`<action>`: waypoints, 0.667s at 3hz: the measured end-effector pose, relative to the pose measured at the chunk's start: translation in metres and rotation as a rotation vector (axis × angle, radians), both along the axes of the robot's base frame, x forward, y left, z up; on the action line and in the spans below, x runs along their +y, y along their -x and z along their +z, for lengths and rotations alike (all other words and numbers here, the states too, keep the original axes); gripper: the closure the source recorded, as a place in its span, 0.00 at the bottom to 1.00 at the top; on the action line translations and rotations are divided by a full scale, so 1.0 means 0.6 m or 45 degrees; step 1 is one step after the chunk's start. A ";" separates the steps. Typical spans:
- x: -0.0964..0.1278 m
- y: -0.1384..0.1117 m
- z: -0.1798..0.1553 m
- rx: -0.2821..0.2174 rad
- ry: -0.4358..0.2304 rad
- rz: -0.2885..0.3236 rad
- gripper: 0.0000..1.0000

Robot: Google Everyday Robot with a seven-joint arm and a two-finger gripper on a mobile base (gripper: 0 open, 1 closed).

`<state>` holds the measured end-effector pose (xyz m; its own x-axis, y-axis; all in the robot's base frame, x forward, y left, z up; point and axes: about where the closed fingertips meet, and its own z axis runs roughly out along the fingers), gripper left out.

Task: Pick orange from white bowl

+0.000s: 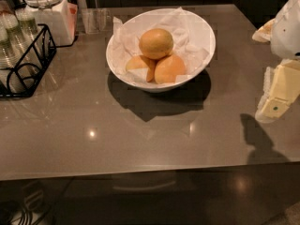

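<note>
The orange (155,43) is round and deep golden yellow-orange. It rests on top of two paler peach-orange fruits (168,69) inside the white bowl (205,50), which is lined with crumpled white paper and stands at the middle back of the grey table. My gripper (276,100) is at the right edge of the view, cream and white, hanging above the table's right side. It is well to the right of the bowl and a little nearer than it, and touches nothing. Its shadow falls on the table below it.
A white lidded jar (49,11) stands at the back left. A black wire rack (23,60) with glasses sits at the left edge. A clear glass (93,20) stands behind the bowl's left side. The table's front edge (140,170) runs across the lower view.
</note>
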<state>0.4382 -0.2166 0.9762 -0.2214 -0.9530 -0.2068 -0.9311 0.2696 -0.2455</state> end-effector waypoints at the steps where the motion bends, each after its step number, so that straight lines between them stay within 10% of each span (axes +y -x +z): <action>1: 0.006 -0.010 0.005 -0.016 -0.009 0.007 0.00; 2: 0.036 -0.050 0.007 -0.009 -0.037 0.057 0.00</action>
